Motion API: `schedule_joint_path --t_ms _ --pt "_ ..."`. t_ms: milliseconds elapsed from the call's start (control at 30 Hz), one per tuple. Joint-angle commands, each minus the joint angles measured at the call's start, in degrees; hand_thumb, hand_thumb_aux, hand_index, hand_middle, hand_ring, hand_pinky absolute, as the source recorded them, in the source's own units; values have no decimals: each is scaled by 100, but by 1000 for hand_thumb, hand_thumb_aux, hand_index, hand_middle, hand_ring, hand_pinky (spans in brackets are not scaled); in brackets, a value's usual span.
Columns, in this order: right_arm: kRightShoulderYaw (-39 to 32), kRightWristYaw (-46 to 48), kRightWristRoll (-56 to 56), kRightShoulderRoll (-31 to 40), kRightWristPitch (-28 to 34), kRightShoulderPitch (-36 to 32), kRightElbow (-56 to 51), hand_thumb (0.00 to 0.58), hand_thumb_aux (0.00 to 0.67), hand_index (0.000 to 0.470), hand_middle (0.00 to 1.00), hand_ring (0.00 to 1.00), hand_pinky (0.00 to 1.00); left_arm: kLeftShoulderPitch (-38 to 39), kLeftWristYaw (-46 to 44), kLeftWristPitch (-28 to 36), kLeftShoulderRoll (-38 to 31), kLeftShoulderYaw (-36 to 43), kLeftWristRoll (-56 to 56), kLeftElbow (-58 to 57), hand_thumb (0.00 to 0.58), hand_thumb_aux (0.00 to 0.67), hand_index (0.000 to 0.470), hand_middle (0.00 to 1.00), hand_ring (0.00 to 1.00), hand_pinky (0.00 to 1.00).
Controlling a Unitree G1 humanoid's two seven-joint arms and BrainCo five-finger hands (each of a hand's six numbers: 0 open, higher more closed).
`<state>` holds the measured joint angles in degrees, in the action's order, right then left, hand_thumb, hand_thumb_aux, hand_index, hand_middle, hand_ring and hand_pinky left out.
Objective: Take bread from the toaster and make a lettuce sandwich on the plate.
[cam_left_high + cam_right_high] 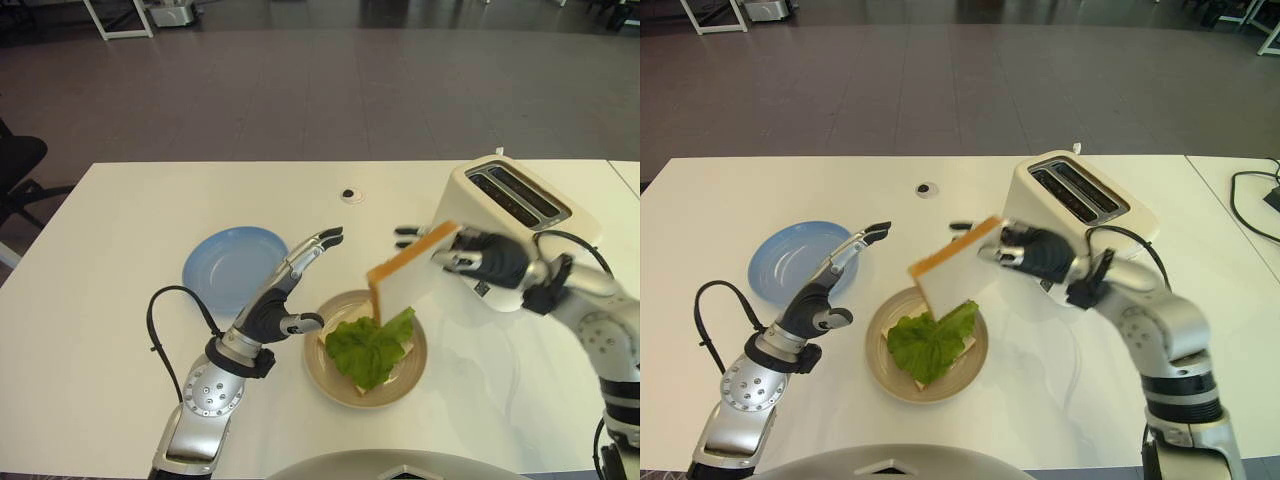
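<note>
My right hand [488, 258] grips the bread slice [412, 280], tilted, its lower corner just above the lettuce [368, 350] on the plate [314, 376] below. The toaster [510, 200] stands right behind that hand. My left hand [283, 292] hovers open beside the plate, with a blue plate [225, 265] just beyond it.

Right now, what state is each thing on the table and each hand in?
Toaster: upright, no bread standing out of its slots.
Bread slice: tilted, in the air over the tan plate.
Right hand: shut on the bread slice.
Left hand: open, holding nothing.
Lettuce: lying on the tan plate, uncovered.
Blue plate: flat on the table.
</note>
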<state>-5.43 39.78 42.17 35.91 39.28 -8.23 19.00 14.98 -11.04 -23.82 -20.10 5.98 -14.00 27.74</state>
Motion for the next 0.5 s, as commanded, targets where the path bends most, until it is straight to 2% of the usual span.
schedule_joint_path --t_ms 33,267,400,500 --pt "-540 -42 -421 -135 157 107 29 580 670 470 0 0 0 -27 24 -73 -30 6 -479 113 0 0 0 0 0 0" --pt "-1061 -183 -950 -475 335 18 -179 580 670 470 0 0 0 35 84 -255 -46 184 -1296 177 0 0 0 0 0 0" --pt "-1145 -331 -1552 -557 -87 -94 -381 580 670 470 0 0 0 93 68 -496 -211 408 -2233 236 0 0 0 0 0 0" --pt "-1212 -334 -1897 -603 -359 -86 -446 580 670 470 0 0 0 210 86 -948 -546 597 -3347 416 0 0 0 0 0 0"
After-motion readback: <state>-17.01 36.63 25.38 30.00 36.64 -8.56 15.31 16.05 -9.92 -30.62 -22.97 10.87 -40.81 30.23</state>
